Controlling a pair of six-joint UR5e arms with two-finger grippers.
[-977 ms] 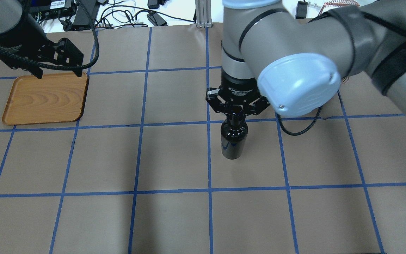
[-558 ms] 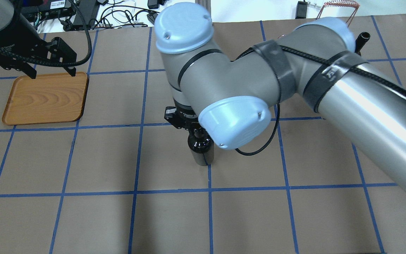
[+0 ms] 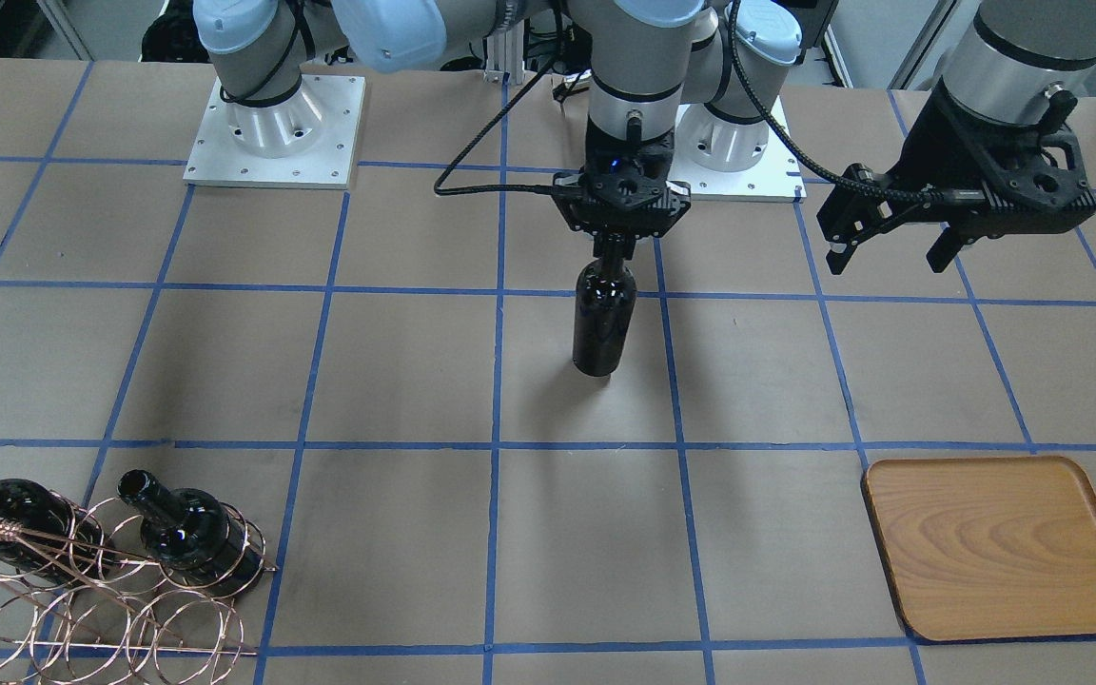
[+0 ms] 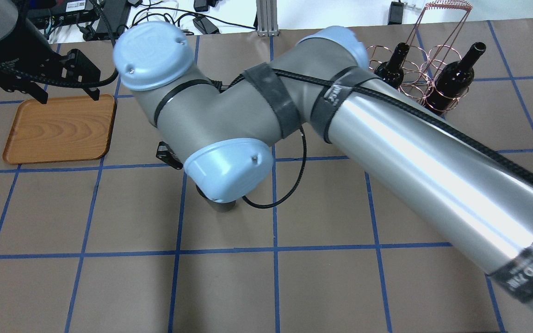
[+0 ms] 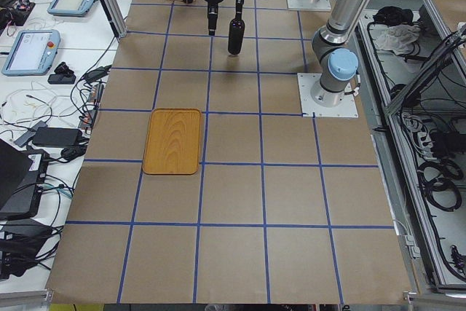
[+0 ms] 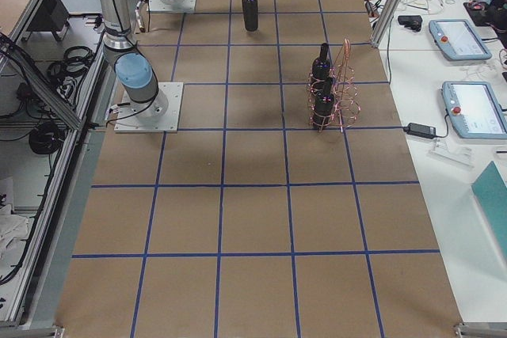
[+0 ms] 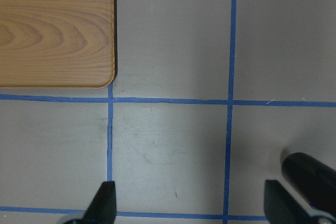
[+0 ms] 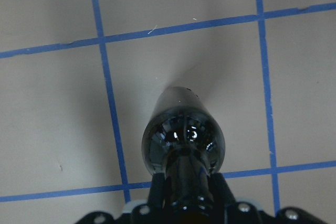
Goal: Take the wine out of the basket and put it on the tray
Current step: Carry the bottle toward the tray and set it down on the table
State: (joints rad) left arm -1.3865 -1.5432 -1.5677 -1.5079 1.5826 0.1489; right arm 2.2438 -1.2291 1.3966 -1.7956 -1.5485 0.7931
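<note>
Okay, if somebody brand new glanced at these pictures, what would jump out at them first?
The black wine bottle in mid-table, held upright by its neck in the shut right pincer on the big grey arm. Next, the empty wooden tray on the robot's left, with the left pincer open above the table near it. Last, the copper basket at the robot's far right, with two more bottles in it.

Clearance, bottle to tray
Bare brown tabletop separates black glass wine bottle from orange-brown wooden tray; left gripper hangs above.
</note>
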